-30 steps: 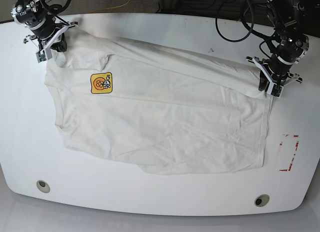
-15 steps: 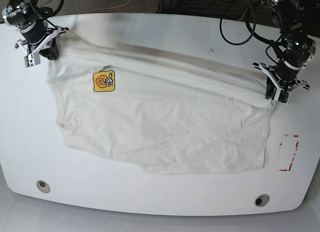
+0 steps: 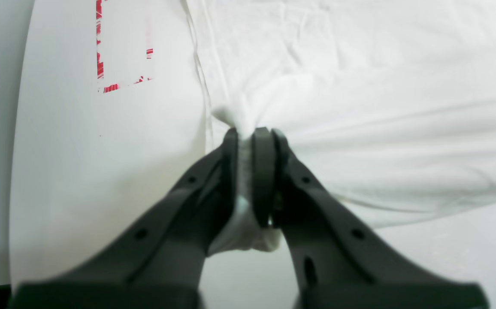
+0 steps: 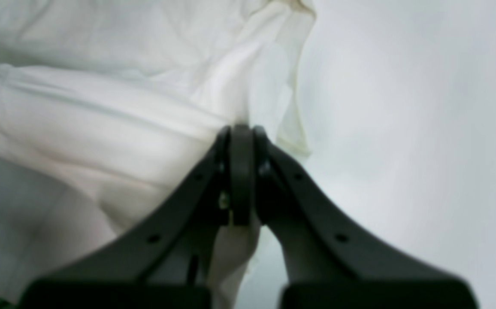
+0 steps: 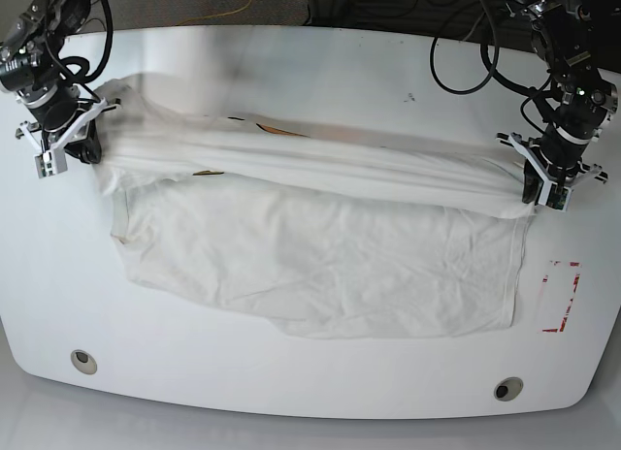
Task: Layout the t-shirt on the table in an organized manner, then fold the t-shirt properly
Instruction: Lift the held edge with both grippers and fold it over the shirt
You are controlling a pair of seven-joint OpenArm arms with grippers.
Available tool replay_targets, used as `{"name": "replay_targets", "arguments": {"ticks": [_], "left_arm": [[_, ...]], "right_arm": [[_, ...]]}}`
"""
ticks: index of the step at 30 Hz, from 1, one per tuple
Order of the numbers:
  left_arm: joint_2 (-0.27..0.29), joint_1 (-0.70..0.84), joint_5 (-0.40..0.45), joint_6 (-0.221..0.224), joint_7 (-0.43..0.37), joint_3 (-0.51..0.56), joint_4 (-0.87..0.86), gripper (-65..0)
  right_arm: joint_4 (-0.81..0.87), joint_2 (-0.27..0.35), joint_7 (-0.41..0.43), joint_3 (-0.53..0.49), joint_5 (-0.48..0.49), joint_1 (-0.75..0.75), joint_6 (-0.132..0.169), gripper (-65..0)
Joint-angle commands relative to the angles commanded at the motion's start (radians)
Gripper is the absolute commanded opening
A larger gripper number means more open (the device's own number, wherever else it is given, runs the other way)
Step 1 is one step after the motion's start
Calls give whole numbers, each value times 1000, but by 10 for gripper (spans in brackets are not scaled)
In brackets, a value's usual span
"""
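T-shirt (image 5: 320, 266) lies across the middle of the bench (image 5: 291, 397), lower half flat, far edge lifted into a long taut roll running from the left edge side to the right edge side.

Left gripper (image 5: 543, 190), near the bench's right edge: jaws pressed together, pinching a bunched corner of cloth; wrist view shows fabric squeezed up between the pads (image 3: 264, 171). Red tape mark (image 5: 561, 297) sits close by, toward the near right corner, uncovered.

Right gripper (image 5: 66, 151), near the bench's left edge: jaws closed on cloth; wrist view shows plenty of fabric at the tips (image 4: 240, 141), blurred, so depth of bite cannot be told.

Risks, as judged:
- Pinch on the right side could slip under tension; that end would drop and the fold line would skew.
- Uneven travel of the two arms toward the near edge would lay the fold crooked.
- Too much pull may drag the flat half along the glossy surface, bunching it.
- Near hem is already uneven, with a flap jutting out; folding over it would lock in wrinkles.
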Motion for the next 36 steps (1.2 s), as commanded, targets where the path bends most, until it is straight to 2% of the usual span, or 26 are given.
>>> {"name": "replay_targets", "arguments": {"ticks": [7,18,24,34,36], "left_arm": [[-5,-28,2,0,0,5,-38,-619],[-83,-123,87,0,0,5,-192,-618],[-107,-169,91,0,0,5,-252,-618],[-107,-169,91,0,0,43,-256,-616],[-107,-167,92,0,0,57,-256,-589]], "right_arm": [[-55,0,0,-57,-2,68,0,-650],[-184,2,0,-72,-5,137,0,-650],[-212,20,5,-146,-78,172,0,-650],[-213,14,17,-215,-143,190,0,-650],[-213,11,31,-238,-163,189,0,-650]]}}
